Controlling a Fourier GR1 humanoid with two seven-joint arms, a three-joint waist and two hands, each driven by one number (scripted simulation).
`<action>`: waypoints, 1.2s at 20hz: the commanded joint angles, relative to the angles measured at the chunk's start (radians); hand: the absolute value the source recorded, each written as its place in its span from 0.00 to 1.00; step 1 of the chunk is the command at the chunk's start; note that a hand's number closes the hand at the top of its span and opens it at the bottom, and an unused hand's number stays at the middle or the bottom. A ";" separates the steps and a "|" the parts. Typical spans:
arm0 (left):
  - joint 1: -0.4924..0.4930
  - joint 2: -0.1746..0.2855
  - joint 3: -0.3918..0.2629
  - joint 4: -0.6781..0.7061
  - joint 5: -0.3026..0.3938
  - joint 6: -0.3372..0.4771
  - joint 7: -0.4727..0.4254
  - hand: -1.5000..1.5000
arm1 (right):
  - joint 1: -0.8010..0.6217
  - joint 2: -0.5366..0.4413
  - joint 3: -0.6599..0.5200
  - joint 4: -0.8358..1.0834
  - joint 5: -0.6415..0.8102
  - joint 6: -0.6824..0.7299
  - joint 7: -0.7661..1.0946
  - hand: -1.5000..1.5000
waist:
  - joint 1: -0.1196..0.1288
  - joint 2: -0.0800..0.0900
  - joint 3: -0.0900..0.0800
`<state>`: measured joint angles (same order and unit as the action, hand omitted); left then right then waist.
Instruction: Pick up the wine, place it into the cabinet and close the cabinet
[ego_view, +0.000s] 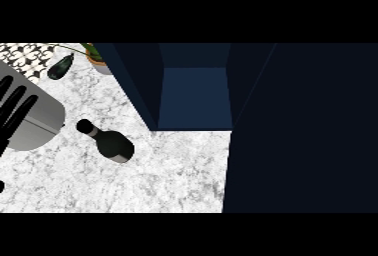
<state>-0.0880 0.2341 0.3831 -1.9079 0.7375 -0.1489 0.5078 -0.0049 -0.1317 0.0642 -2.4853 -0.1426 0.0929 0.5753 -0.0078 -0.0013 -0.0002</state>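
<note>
Now | wine bottle (109, 142) seemingly upright | apart from left hand (11, 117) | hand flat, empty

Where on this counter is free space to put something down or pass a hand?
Widest bare counter: on the near side of the wine bottle, across to the cabinet door. A narrower strip runs between the bottle and the cabinet's left wall. Crowded: the upper left, with eggplant, potted plant and the open left hand.
</note>
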 joint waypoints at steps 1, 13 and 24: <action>0.023 -0.035 -0.057 0.036 -0.061 -0.031 -0.035 0.00 | -0.005 -0.003 -0.013 -0.164 -0.085 -0.021 0.094 0.00 | 0.000 0.000 0.000; 0.025 -0.093 -0.062 0.288 -0.218 -0.126 -0.317 0.00 | -0.058 -0.012 -0.072 -0.122 -0.122 -0.014 0.125 0.00 | 0.003 0.000 0.000; -0.034 -0.026 -0.022 0.587 -0.222 -0.265 -0.466 0.00 | 0.032 0.051 0.022 -0.157 -0.030 -0.001 0.076 0.00 | -0.002 0.000 0.000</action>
<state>-0.1230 0.1807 0.3382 -1.4081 0.5005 -0.3473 0.0911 -0.0534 -0.0999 0.0654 -2.4824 -0.1263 0.0935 0.6194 -0.0081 -0.0005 -0.0003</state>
